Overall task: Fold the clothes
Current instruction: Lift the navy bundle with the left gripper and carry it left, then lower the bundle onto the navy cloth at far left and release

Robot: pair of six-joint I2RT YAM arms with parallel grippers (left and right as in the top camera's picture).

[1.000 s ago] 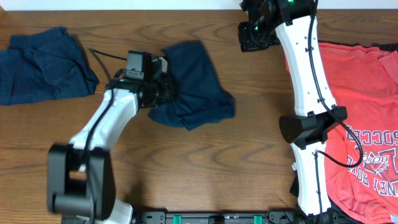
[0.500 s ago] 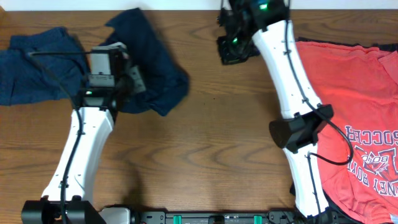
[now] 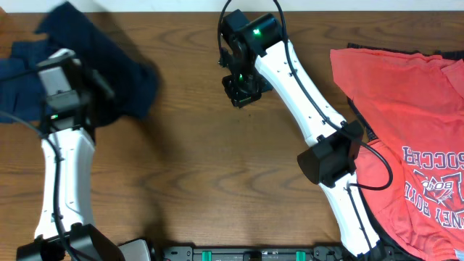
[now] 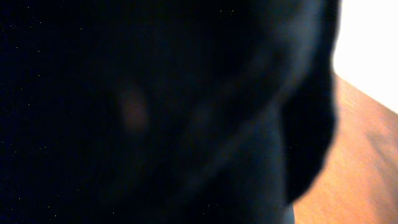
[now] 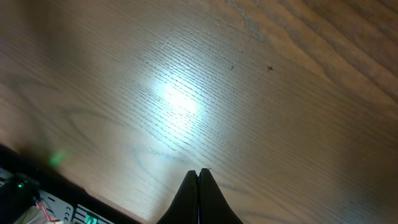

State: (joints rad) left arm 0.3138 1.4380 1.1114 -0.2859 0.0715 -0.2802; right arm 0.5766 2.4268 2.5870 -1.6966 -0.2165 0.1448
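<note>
The navy T-shirt (image 3: pixel 127 72) now hangs bunched over the far left of the wooden table (image 3: pixel 188 181). A second ago it was near the middle, and it has travelled left with the left gripper (image 3: pixel 88 85). That claw is buried in the cloth and seems clamped on it. Dark fabric fills its wrist view. The shirt's left edge overlaps a second navy T-shirt (image 3: pixel 14 69), which is at the far-left edge as before. The coral-red T-shirt (image 3: pixel 413 94) lies spread at the right with its white lettering showing, unmoved. The right gripper (image 5: pixel 199 177) has swung left from the far right to the far middle. It hangs over bare wood, fingertips pressed together on nothing.
</note>
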